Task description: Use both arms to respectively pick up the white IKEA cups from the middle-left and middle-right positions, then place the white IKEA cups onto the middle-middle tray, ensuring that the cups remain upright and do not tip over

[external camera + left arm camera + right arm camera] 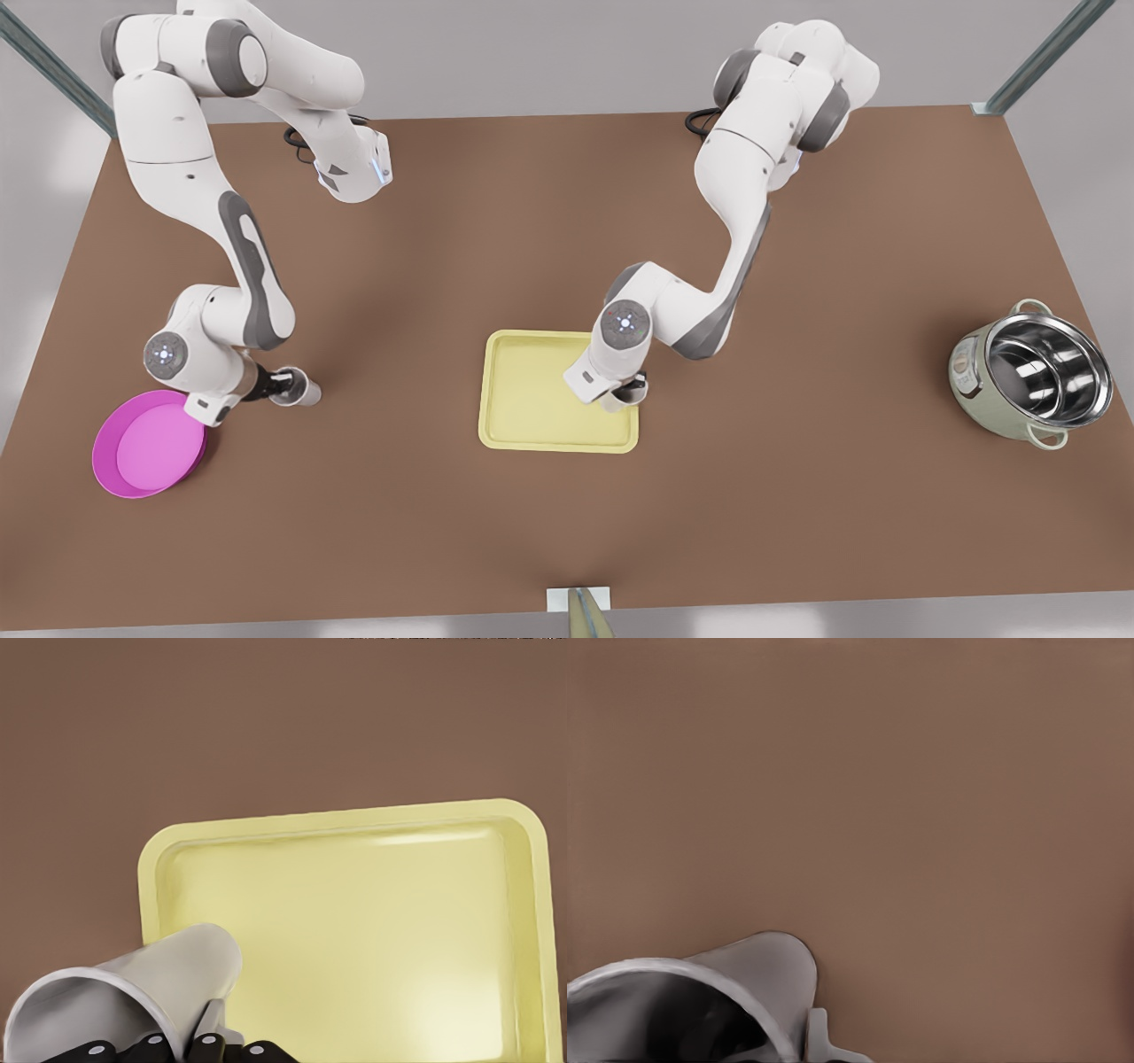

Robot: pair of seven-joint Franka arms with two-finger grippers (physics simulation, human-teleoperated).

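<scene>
My left gripper (625, 393), on the arm at the front view's right, is shut on a white IKEA cup (613, 401) over the near right corner of the pale yellow tray (532, 390). The left wrist view shows that cup (133, 992) between the black fingers (205, 1047), at one corner of the tray (354, 930). My right gripper (285, 385), on the arm at the front view's left, is shut on the other white cup (302, 390) low over the brown table. In the right wrist view this cup (700, 1001) has a finger (819, 1041) against its wall.
A round magenta plate (146, 443) lies just beside the right gripper, towards the front view's left. A pale green steel-lined pot (1032, 372) stands at the far right of the brown table (797, 496). A small fixture (580, 602) sits at the near edge.
</scene>
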